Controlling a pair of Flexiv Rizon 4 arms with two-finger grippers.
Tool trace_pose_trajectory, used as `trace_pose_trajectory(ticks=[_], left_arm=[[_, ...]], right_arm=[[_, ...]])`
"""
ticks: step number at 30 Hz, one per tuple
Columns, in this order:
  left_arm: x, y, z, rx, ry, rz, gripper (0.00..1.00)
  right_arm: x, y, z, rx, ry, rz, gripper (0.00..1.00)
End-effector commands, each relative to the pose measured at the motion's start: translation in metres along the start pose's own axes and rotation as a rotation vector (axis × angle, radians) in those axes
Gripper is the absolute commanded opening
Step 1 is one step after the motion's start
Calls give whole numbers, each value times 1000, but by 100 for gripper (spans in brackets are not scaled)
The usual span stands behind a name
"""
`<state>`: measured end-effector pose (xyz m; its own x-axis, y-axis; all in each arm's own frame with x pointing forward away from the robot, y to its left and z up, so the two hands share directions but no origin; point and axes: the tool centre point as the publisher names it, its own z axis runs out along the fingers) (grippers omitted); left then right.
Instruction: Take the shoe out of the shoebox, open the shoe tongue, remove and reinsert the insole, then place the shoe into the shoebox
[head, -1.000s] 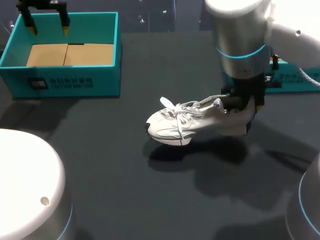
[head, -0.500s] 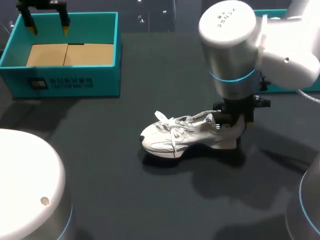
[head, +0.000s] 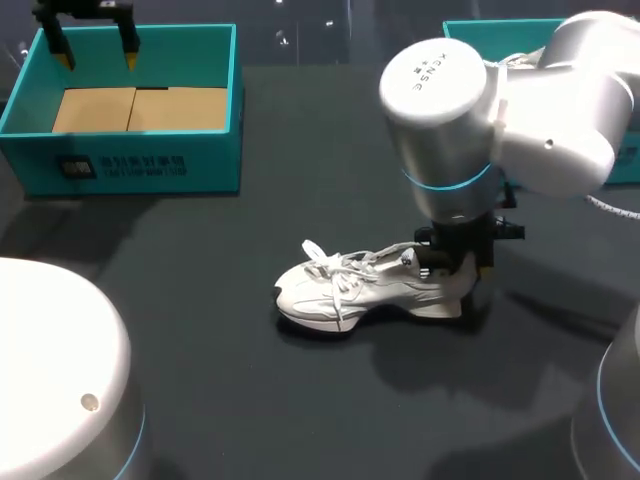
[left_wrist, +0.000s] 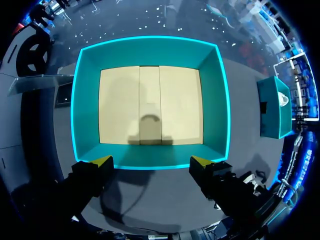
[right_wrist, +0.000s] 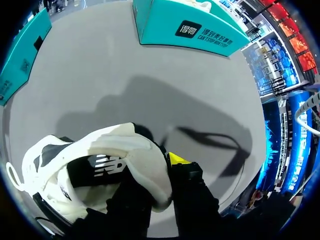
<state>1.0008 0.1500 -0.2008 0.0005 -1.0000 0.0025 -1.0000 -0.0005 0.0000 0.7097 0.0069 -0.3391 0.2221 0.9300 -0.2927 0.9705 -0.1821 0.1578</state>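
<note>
The right gripper (head: 452, 268) is closed on the heel of the shoe (head: 350, 290). The right wrist view shows the white heel collar pinched between its fingers, with one yellow tip against the outside. The shoe stretches away from this gripper with its toe pointing towards the left arm's side. Its sole appears to be on the surface (head: 200, 320), or just reaching it.

The step in hand looks like setting the shoe down after taking it out. To do that well, the sole should sit flat before the fingers let go. The fingers should then open straight off the heel, so the shoe does not tip or drag. The loose laces lie ahead of the gripper and could snag, so it is best lifted clear upward.

The left gripper (left_wrist: 151, 161) is wide open and holds nothing. It hangs over the near wall of the shoebox (head: 215, 165), well away from the shoe. Only bare cardboard (left_wrist: 150, 105) shows inside the box.

The surface is dark and matte. A second teal box (right_wrist: 185, 25) stands on it beyond the right gripper.
</note>
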Motion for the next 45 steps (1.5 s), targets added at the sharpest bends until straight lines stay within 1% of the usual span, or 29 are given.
trace_pose_trajectory(ticks=[1,15,25,27,28,29,31,35,36,37,38,39,42,44,45], left_arm=[[0,0,0,0,-1,0,100],[0,0,0,0,-1,0,100],[0,0,0,0,-1,0,100],[0,0,0,0,-1,0,100],[0,0,0,0,-1,0,100],[0,0,0,0,-1,0,100],[0,0,0,0,-1,0,100],[0,0,0,0,-1,0,100],[0,0,0,0,-1,0,100],[0,0,0,0,-1,0,100],[0,0,0,0,-1,0,100],[0,0,0,0,-1,0,100],[0,0,0,0,-1,0,100],[0,0,0,0,-1,0,100],[0,0,0,0,-1,0,100]], right_arm=[[15,2,3,10,-26,3,0],[30,-7,16,41,-73,-22,0],[34,-10,21,53,-73,-32,0],[35,-10,21,56,-72,-36,15],[35,-10,20,57,-71,-38,19],[35,-10,20,58,-69,-39,28],[34,-10,17,57,-61,-44,41],[30,-8,8,62,-28,-54,51],[28,-8,4,60,-19,-61,68],[26,-7,0,57,-10,-69,80],[25,-6,-4,64,7,-78,98],[23,-5,-8,69,13,-89,100],[16,-2,-22,86,65,-132,100],[10,0,-34,78,144,-188,100],[7,2,-40,69,162,-219,100]])
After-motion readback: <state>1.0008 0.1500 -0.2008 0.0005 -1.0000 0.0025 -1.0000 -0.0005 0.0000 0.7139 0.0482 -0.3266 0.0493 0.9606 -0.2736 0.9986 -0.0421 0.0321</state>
